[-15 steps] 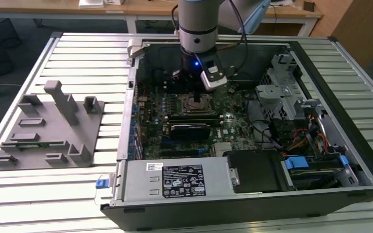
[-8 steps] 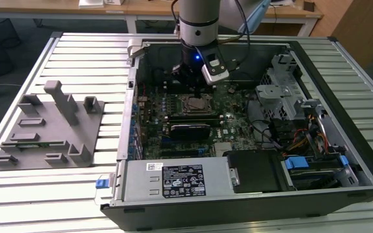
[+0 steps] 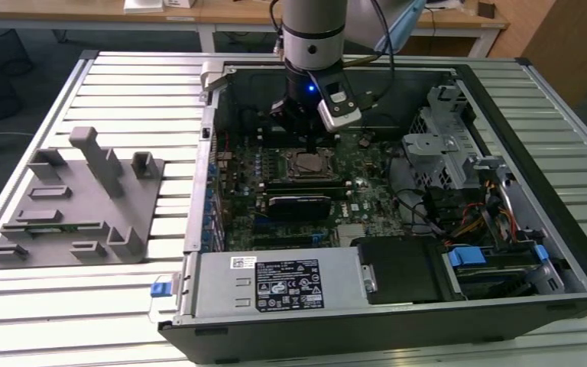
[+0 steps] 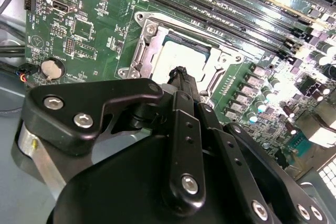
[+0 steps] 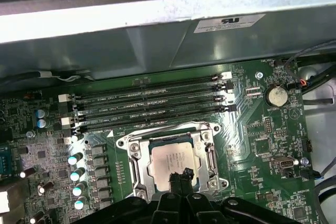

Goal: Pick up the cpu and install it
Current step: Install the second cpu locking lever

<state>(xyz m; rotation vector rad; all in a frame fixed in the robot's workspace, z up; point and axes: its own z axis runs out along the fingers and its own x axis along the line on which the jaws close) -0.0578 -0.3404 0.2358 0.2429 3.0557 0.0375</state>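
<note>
The cpu (image 3: 305, 162) lies flat in its socket on the green motherboard (image 3: 360, 195) inside the open computer case. Its shiny silver top shows in both wrist views (image 5: 173, 158) (image 4: 184, 56), ringed by the metal socket frame (image 5: 134, 156). My gripper (image 3: 304, 141) hangs straight over the socket. Its two black fingers are pressed together, with the tips (image 5: 179, 174) (image 4: 181, 72) over one edge of the cpu. Nothing is between them. I cannot tell whether the tips touch the chip.
Black memory slots (image 5: 147, 103) run beside the socket, and the case wall (image 5: 157, 40) rises beyond them. A grey fixture (image 3: 79, 199) stands on the slatted table at the exterior view's left. The power supply (image 3: 273, 283) and drive cage (image 3: 446, 145) crowd the case.
</note>
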